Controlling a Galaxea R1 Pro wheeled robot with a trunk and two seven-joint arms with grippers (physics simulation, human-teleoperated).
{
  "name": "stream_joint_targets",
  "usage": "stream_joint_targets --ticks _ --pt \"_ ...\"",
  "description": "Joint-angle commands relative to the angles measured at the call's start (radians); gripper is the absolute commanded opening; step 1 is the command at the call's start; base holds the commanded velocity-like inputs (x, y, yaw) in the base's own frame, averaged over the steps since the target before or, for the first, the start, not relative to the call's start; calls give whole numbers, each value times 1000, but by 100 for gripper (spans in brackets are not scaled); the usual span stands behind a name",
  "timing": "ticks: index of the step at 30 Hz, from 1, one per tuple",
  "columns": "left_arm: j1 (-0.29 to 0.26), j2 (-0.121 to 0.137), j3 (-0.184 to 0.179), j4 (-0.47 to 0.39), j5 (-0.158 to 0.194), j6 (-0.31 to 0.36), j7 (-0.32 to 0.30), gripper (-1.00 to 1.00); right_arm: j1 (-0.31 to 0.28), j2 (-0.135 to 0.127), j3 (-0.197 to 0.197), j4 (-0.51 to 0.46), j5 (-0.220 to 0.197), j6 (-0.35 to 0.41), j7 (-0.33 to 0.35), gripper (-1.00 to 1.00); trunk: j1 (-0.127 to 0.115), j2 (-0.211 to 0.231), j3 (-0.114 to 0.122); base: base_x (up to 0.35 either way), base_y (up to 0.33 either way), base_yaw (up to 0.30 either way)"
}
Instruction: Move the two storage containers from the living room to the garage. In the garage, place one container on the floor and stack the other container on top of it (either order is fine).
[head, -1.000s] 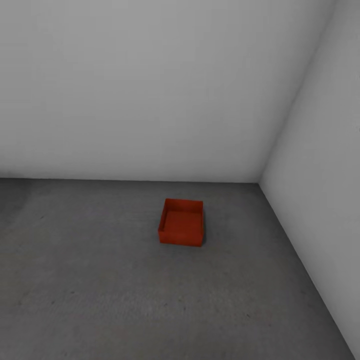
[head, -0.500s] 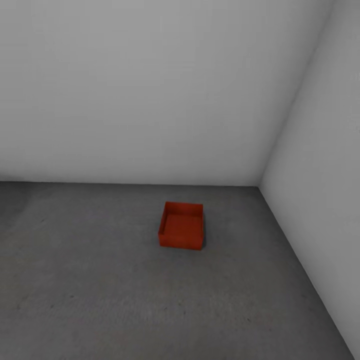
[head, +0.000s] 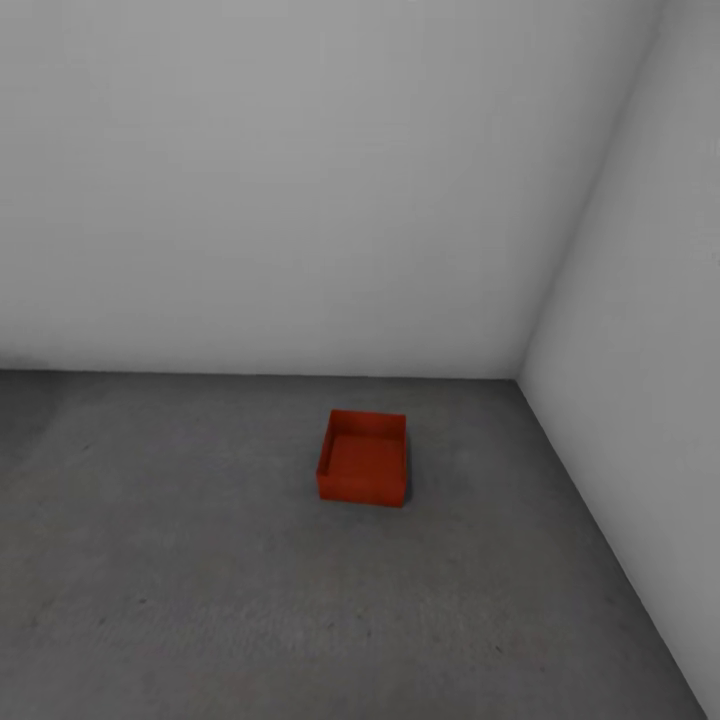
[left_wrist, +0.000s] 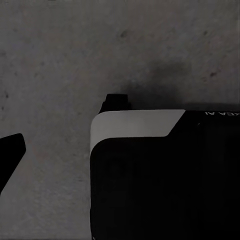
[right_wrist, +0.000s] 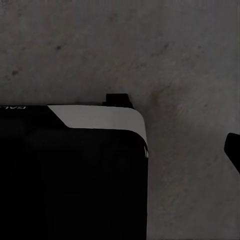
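Head view light: dim, even, no clear source; white walls (head: 300, 180) render flat grey
Shadows: faint, soft patch beside the storage container (head: 363, 470)
Wrist views: darker, grainy; the floor (left_wrist: 55, 60) shows speckle and a soft dark smudge
Sharpness: slightly soft throughout, no glare
Edges: no evident distortion

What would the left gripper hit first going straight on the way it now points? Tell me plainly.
Most likely the concrete floor: the left wrist view looks along the fingers straight at bare speckled grey floor, beside the robot's own black and white base. The distance to the floor is unclear. One dark fingertip shows at the edge.
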Motion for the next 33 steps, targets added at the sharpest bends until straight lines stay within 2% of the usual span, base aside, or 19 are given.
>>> stream_joint_targets --ticks 1,33 --pt "0 0 2 0 -1 4 3 100 -1 1 8 3 -9 -4 0 100 0 -1 1 0 0 0" --pt "0 0 2 0 -1 4 3 100 -1 1 8 3 -9 -4 0 100 0 -1 51 0 0 0"
